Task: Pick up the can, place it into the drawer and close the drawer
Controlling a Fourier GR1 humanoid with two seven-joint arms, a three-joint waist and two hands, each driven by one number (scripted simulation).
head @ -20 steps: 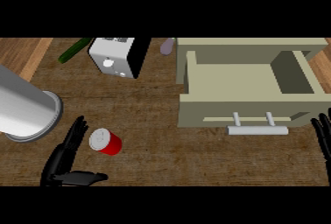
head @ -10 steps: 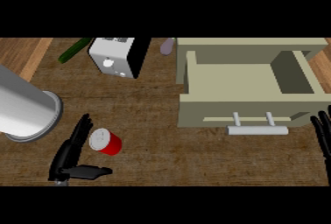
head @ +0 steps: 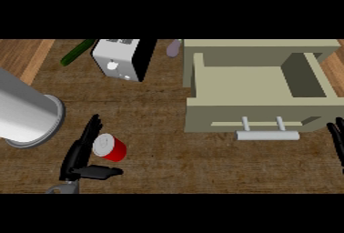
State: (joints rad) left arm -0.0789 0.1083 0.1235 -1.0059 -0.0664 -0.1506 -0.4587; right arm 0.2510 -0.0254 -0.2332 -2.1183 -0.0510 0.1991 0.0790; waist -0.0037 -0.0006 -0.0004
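A red can (head: pixel 110 147) with a silver top stands upright on the wooden counter at the lower left. My left hand (head: pixel 79 154) stands right beside it on its left, fingers straight and pointing up along the can, thumb (head: pixel 99 172) stretched out just below the can. The hand is open and does not hold the can. The beige drawer (head: pixel 259 113) stands pulled open at the upper right, its inside bare, with a grey handle (head: pixel 266 134) on its front. Only the fingertips of my right hand (head: pixel 336 139) show at the right edge, straight and open.
A large grey cylinder (head: pixel 23 116) lies at the left edge. A white and black toaster (head: pixel 124 58) stands at the top, with a green vegetable (head: pixel 77 51) to its left and a pale purple thing (head: pixel 173 48) to its right.
My left hand has moved up and right, closing in on the can's left side; its thumb now lies just under the can. The right hand has barely moved.
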